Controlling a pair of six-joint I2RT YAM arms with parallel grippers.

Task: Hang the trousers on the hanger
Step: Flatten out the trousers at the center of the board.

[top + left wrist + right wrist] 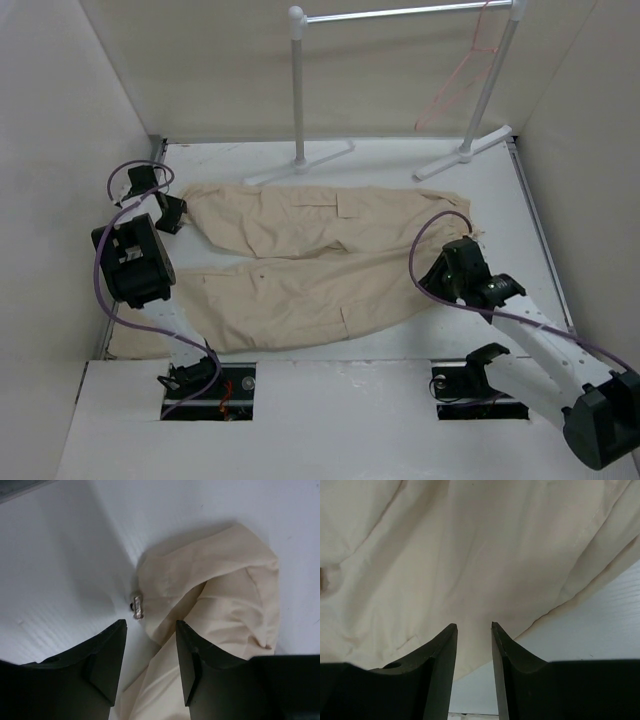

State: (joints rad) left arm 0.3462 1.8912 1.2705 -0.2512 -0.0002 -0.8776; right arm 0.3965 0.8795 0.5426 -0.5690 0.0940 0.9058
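The beige trousers [310,255] lie flat across the table, two legs running to the left, cargo pockets up. The pink wire hanger [455,88] hangs from the rack bar at the back right. My left gripper [172,214] is at the left end of the upper leg. In the left wrist view it [150,625] is open, with bunched cloth [220,595] ahead and between the jaws. My right gripper [447,263] is at the trousers' right end. In the right wrist view it [472,626] is open, low over the cloth's edge [470,555].
The white tubular rack [298,90] with a silver bar [400,13] stands at the back, its feet [300,165] on the table just behind the trousers. White walls close in on the left, right and back. A small metal stud [137,606] lies beside the cloth.
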